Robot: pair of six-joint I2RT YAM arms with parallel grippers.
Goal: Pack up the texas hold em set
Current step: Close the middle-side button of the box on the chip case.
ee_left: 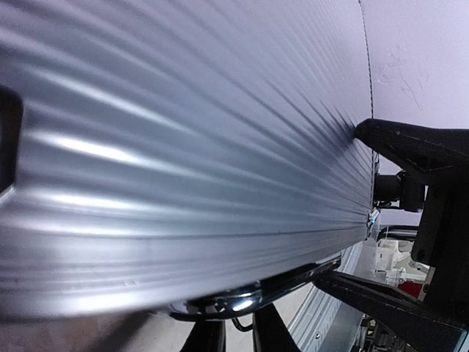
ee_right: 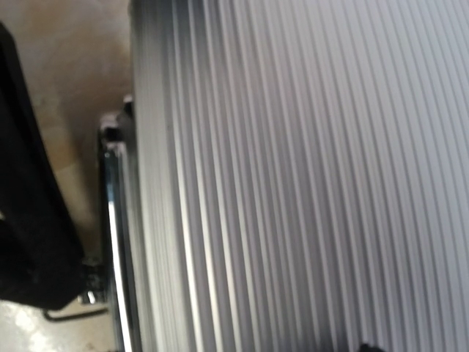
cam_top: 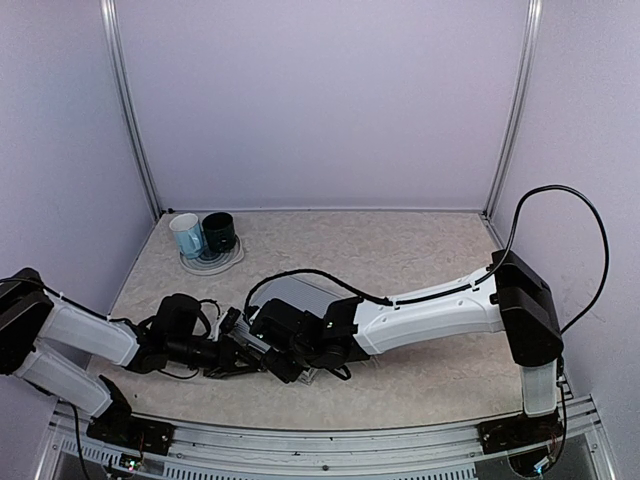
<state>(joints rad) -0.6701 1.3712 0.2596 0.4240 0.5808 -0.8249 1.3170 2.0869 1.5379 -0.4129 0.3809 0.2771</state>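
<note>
the left gripper [ee_left: 236,331] sat slightly open at the chrome latch [ee_left: 234,301] of the square silver ribbed aluminium case [cam_top: 300,295], the right gripper [cam_top: 288,360] spread wide, holding nothing, so pressing it flat before latching seemed wise.

Case [cam_top: 300,293]: silver, near-centre on table [cam_top: 420,250], mostly hid by arms. L arm [cam_top: 90,335] & R arm [cam_top: 430,310] meet at its near-left side. Far left: lt-blue mug [cam_top: 186,236], dk-green mug [cam_top: 219,231], both on plate [cam_top: 225,262].
</note>
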